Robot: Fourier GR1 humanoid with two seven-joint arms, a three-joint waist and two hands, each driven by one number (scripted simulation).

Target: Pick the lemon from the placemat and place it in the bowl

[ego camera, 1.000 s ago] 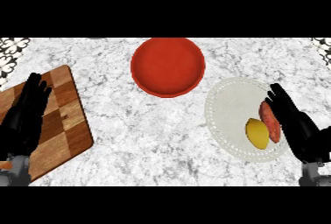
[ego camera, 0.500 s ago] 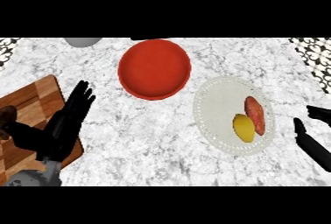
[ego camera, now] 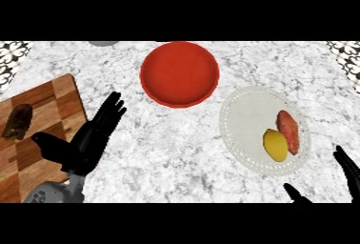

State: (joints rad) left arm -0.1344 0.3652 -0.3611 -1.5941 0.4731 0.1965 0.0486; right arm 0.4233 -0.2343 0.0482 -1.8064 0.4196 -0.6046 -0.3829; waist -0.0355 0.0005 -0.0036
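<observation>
My right hand [ego camera: 347, 167]: only the fingers and the thumb tip show, at the lower right edge of the head view. Fingers straight and spread, holding nothing, apart from everything.

Lemon [ego camera: 275, 145]: up and to the left of those fingertips, not touched. It lies on the near half of the placemat [ego camera: 243, 114], a pale round mat with a dotted rim, on the right side of the counter.

Sweet potato [ego camera: 289, 131]: reddish, long, lying just beside the lemon on its right and far side, seemingly touching it, on the same mat.

Bowl [ego camera: 180, 73]: red, round, standing on the marble farther back and to the left of the mat, close to the mat's far-left rim but apart from it. Nothing inside it.

My left hand [ego camera: 88, 139]: at lower left, fingers straight and fanned toward the far side, thumb out to the left, holding nothing. It sits over the right edge of the cutting board [ego camera: 49, 107], well apart from the lemon.

Cutting board: wooden, chequered, at the left edge. A dark brown item [ego camera: 17, 122] lies on it; I cannot tell what it is.

Counter [ego camera: 162, 147]: grey-white marble.
</observation>
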